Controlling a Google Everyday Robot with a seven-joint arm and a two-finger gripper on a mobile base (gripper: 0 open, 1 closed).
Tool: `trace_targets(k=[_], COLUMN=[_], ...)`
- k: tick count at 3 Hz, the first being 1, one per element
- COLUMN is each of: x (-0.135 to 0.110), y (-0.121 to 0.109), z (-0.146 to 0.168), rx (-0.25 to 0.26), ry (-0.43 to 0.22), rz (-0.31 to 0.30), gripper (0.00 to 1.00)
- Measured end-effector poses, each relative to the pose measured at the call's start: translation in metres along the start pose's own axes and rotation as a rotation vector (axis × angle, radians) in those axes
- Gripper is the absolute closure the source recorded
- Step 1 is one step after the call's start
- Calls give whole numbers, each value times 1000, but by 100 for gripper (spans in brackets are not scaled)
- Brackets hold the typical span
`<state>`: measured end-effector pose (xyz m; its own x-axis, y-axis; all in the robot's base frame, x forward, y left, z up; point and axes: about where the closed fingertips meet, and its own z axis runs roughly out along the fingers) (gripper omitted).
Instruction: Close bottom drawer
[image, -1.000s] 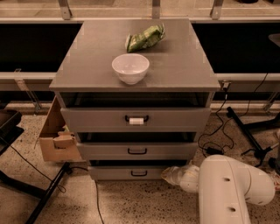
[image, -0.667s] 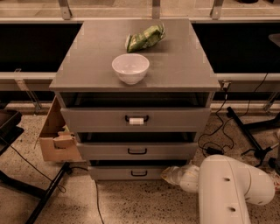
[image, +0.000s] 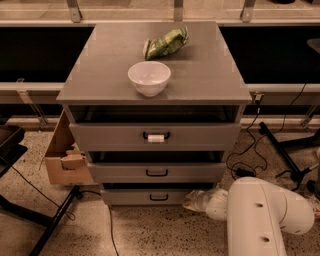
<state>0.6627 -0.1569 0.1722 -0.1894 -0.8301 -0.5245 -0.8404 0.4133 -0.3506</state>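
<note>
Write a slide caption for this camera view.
Gripper low beside the right end of the bottom drawer; white bowl and green bag on the cabinet top.

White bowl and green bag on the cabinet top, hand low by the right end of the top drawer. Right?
No. The camera view shows the hand by the right end of the bottom drawer, not the top one. The bowl and bag are on the cabinet top as said.
</note>
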Motion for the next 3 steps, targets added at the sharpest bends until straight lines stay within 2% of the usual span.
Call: trace_targets(k=[1,2,3], x=[0,0,0], y=[0,0,0], z=[0,0,0], rx=[0,0,0], ry=[0,0,0], rz=[0,0,0], gripper=[49,44,67])
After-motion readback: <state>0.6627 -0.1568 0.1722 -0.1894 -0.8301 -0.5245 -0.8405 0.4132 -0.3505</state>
